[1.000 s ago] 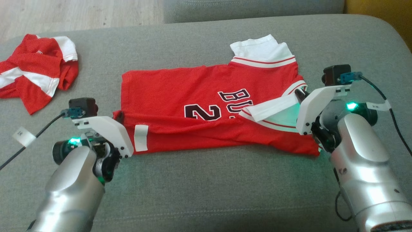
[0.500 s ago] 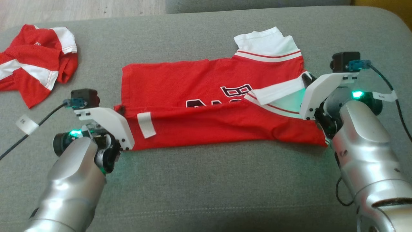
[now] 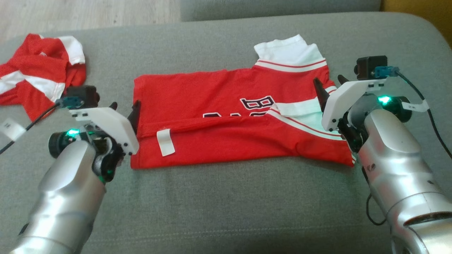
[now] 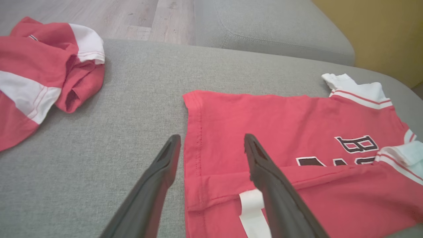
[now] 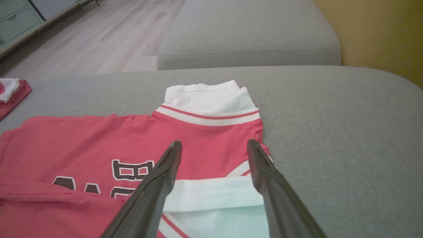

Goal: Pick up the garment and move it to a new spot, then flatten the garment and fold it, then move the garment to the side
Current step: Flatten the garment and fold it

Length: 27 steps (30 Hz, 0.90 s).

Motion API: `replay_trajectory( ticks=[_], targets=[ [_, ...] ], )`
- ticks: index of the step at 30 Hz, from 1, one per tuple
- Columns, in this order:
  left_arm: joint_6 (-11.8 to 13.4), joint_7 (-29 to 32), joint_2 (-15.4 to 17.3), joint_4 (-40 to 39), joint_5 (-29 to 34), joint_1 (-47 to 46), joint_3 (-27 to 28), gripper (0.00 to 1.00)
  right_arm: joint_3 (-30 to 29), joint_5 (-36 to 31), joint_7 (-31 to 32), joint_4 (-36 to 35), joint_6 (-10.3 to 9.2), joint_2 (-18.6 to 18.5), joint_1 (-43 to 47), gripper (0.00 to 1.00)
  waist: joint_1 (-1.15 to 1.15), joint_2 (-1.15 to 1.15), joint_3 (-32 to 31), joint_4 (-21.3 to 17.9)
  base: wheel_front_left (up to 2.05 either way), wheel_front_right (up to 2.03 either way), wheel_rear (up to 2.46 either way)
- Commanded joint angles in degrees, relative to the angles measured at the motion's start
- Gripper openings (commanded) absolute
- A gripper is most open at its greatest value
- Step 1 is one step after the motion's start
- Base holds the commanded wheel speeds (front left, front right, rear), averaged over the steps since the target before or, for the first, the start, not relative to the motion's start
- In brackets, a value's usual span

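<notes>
Lying well left of garment [image 3: 229,144], crumpled red-white shirt [image 3: 35,81].

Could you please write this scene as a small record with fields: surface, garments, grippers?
surface: grey cushion
jersey: red, spread at centre, near edge folded over its lettering
second garment: red and white, crumpled, far left
left gripper: open, empty, at jersey's hem end
right gripper: open, empty, at jersey's sleeve end

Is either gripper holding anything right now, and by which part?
Nothing is held. The left gripper and right gripper stand open, fingers spread, at either end of the red jersey lying on the cushion.
</notes>
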Motion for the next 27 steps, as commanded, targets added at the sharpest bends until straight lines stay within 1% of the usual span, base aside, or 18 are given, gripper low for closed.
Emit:
replay_trajectory(
  ticks=[1, 4, 7, 10, 13, 16, 20, 22, 27],
  targets=[
    [-0.46, -0.02, 3.11, -2.76, -0.57, -1.02, 1.82, 1.0, 1.76, 0.54, -1.06, -2.16, 0.37, 0.62, -1.2, 1.0, 0.0, 0.0, -0.8, -0.1, 0.0, 0.0, 0.0],
    [-0.84, 1.22, 4.83, -5.73, -0.99, 2.54, 1.39, 1.0, 3.44, 1.61, -1.55, -3.12, 0.37, -0.84, 1.15, 1.0, 0.0, 0.0, -2.11, -0.24, 0.0, 0.0, 0.0],
    [-0.14, 1.69, 6.3, -9.77, -1.78, 7.26, 1.56, 1.0, 4.59, 2.95, -2.26, -4.86, 0.37, -2.49, 4.22, 1.0, 0.0, 0.0, -3.18, -0.4, 0.0, 0.0, 0.0],
    [2.1, 1.12, 7.02, -14.67, -2.61, 12.68, 2.17, 1.0, 4.61, 4.05, -3.64, -7.48, 0.37, -4.16, 7.74, 1.0, 0.0, 0.0, -3.68, -0.46, 0.0, 0.0, 0.0],
    [5.39, -0.62, 7.09, -19.54, -2.53, 17.83, 2.6, 1.0, 3.58, 4.99, -4.95, -10.82, 0.37, -4.98, 11.68, 1.0, 0.0, 0.0, -3.8, -0.52, 0.0, 0.0, 0.0],
    [8.49, -2.17, 6.34, -23.04, -2.54, 22.03, 2.89, 1.0, 1.87, 5.34, -5.6, -14.71, 0.37, -5.1, 15.69, 1.0, 0.0, 0.0, -3.34, -0.71, 0.0, 0.0, 0.0],
    [12.1, -5.19, 5.1, -25.29, -2.1, 24.56, 3.83, 1.0, -1.19, 4.15, -5.41, -20.72, 0.37, -4.69, 20.4, 1.0, 0.0, 0.0, -1.85, -1.29, 0.0, 0.0, 0.0],
    [13.13, -6.46, 4.45, -25.56, -2.13, 24.88, 4.36, 1.0, -2.84, 3.38, -4.64, -23.92, 0.37, -4.01, 22.49, 1.0, 0.0, 0.0, -1.08, -1.69, 0.0, 0.0, 0.0],
    [14.42, -7.77, 3.66, -24.74, -2.41, 24.37, 5.27, 1.0, -5.68, 0.76, -1.23, -31.83, 0.37, -2.45, 26.78, 1.0, 0.0, 0.0, 0.46, -2.69, 0.0, 0.0, 0.0]
  ],
)
